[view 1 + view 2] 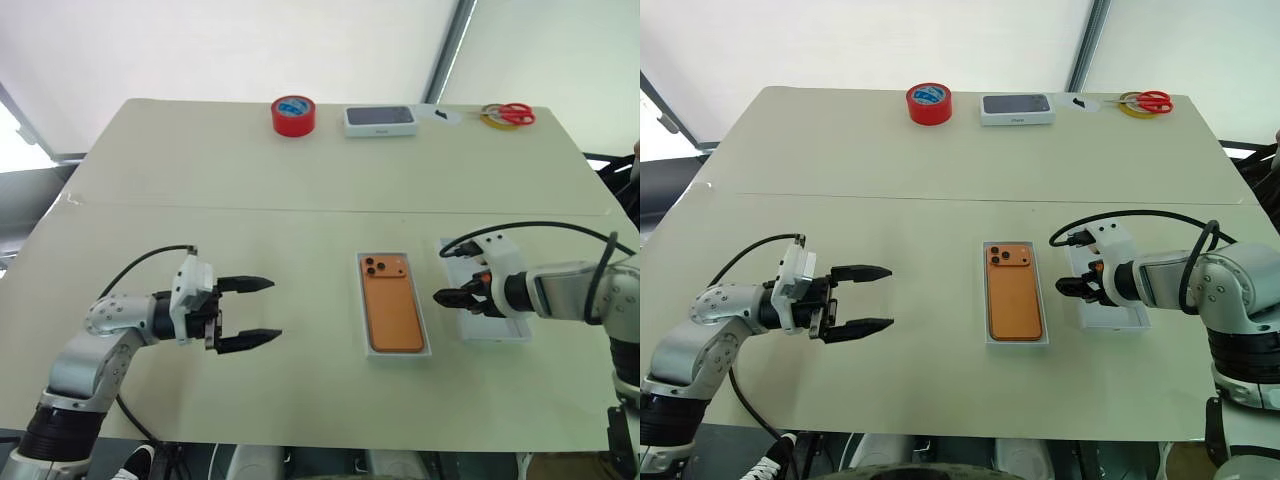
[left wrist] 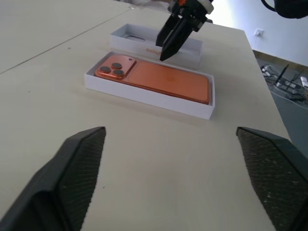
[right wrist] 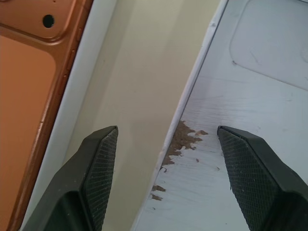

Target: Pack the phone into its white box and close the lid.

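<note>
Red tape roll, closed white box with dark top, red-handled scissors, far table edge

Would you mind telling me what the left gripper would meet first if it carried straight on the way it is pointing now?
Most likely the white box with the phone lying in it: the open left gripper points level across bare table toward the box's near long side. If it travels slightly higher, it may pass over.

My right gripper and its wrist cover the middle of the lid beneath them; in my right wrist view the phone beside my fingers is cut off by the edge, one lens showing; far beyond both grippers, the print on the closed box is too small to read.
</note>
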You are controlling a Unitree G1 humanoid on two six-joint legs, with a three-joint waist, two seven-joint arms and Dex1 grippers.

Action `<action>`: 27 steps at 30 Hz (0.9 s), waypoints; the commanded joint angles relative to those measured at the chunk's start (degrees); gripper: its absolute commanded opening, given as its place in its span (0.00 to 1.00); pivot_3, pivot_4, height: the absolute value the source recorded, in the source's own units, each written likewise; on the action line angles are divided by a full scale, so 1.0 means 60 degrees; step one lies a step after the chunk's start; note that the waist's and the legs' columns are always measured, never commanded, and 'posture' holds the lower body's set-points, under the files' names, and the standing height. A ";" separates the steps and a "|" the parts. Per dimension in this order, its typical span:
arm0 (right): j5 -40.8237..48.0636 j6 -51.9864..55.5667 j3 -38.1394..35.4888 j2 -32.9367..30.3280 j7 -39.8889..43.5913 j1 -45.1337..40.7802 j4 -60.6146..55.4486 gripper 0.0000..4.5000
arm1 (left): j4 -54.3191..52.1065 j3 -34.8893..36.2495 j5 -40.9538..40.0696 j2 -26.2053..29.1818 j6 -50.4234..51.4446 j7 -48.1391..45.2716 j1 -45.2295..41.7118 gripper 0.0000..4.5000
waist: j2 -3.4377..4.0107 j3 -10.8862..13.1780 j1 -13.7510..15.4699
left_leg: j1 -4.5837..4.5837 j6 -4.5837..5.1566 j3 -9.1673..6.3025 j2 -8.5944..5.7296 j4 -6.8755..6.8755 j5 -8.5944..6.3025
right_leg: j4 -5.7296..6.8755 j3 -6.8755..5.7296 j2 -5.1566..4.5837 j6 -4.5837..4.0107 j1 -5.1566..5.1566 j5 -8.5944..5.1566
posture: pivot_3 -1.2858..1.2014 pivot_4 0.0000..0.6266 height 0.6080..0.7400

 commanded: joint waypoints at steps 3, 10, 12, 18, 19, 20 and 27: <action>0.0452 0.0062 -0.0176 0.0152 -0.0416 -0.0040 0.0180 0.58 | -0.0479 0.0135 -0.0534 0.0255 0.0640 -0.0210 0.0123 1.00 | -0.0001 -0.0001 -0.0003 | 0.0001 0.0000 0.0000 0.0001 0.0002 0.0000 | 0.0000 0.0000 0.0000 0.0000 0.0001 0.0000 | 0.52 0.24 1.00; 0.0185 0.0062 -0.0126 0.0558 -0.0902 -0.0221 0.0459 0.02 | -0.0408 0.0184 -0.0255 0.0100 0.0347 -0.0090 -0.0055 1.00 | -0.0011 -0.0007 -0.0006 | 0.0001 0.0000 -0.0001 0.0001 0.0003 0.0000 | 0.0000 0.0000 0.0000 0.0000 0.0003 0.0000 | 0.52 0.24 1.00; 0.0181 0.0062 -0.0145 0.0658 -0.1016 -0.0221 0.0501 0.02 | -0.0420 0.0166 -0.0232 0.0079 0.0321 -0.0067 -0.0058 1.00 | -0.0016 -0.0010 -0.0023 | 0.0003 0.0000 -0.0001 0.0002 0.0003 0.0000 | 0.0001 0.0000 0.0001 0.0000 0.0005 0.0000 | 0.52 0.24 1.00; 0.0323 0.0062 -0.0573 0.1010 -0.1827 -0.0413 0.0752 0.02 | -0.0362 0.0157 -0.0147 0.0040 0.0085 0.0018 -0.0033 1.00 | -0.0019 -0.0012 -0.0049 | 0.0005 0.0000 -0.0001 0.0004 0.0003 0.0000 | 0.0002 0.0000 0.0002 0.0000 0.0005 0.0000 | 0.52 0.24 1.00; 0.0391 0.0062 -0.0718 0.1120 -0.1987 -0.0535 0.0852 0.02 | -0.0334 0.0152 -0.0150 0.0031 0.0071 0.0034 -0.0053 1.00 | -0.0018 -0.0012 -0.0044 | 0.0005 -0.0001 -0.0001 0.0004 0.0003 0.0000 | 0.0002 0.0000 0.0002 0.0000 0.0005 0.0000 | 0.52 0.24 1.00; 0.0491 0.0062 -0.0884 0.1252 -0.2218 -0.0650 0.0964 0.02 | -0.0311 0.0147 -0.0158 0.0014 0.0069 0.0056 -0.0075 1.00 | -0.0018 -0.0012 -0.0044 | 0.0004 0.0000 -0.0001 0.0004 0.0003 0.0001 | 0.0002 0.0000 0.0002 0.0000 0.0005 0.0000 | 0.52 0.24 1.00; 0.0961 0.0062 -0.2735 0.3212 -0.4003 -0.1917 0.1526 0.02 | -0.0054 0.0102 -0.0011 -0.0179 0.0010 0.0213 -0.0335 1.00 | -0.0007 -0.0006 -0.0027 | -0.0029 -0.0004 0.0001 0.0004 0.0005 0.0003 | 0.0008 0.0001 0.0008 0.0001 -0.0027 0.0001 | 0.52 0.24 1.00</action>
